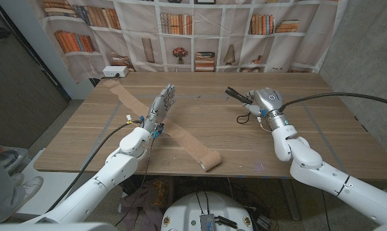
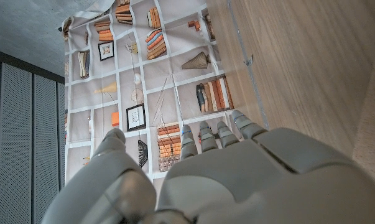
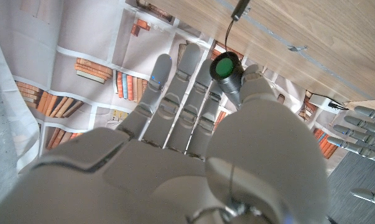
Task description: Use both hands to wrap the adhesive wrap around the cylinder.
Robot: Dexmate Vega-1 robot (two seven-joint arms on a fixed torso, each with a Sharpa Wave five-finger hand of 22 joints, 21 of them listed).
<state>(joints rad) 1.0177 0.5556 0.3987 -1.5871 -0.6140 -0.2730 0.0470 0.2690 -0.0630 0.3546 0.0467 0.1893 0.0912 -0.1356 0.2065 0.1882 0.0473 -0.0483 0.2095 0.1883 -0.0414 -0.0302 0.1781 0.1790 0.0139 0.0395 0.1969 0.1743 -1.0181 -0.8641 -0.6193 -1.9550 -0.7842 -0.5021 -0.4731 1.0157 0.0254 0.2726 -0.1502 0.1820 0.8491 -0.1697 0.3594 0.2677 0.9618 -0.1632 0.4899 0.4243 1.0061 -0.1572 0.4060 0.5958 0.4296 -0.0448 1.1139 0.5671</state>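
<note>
The wooden tabletop (image 1: 199, 138) carries a long tan strip of adhesive wrap (image 1: 138, 109) unrolled slantwise from its far left corner toward the middle of its near edge, where the strip ends in a short tan cylinder-shaped roll (image 1: 212, 161).

The main risk, as I judge it, is the loose strip: if either hand presses down on it, the sticky wrap may cling to the fingers or fold onto itself and crease. The roll lies close to the near edge, so a clumsy nudge could push it off the tabletop.

The left hand (image 1: 162, 104) stands upright beside the strip near the tabletop's middle, fingers straight and together, grasping nothing. The right hand (image 1: 264, 100) hovers toward the far right, partly closed, holding a black cylindrical object.
</note>
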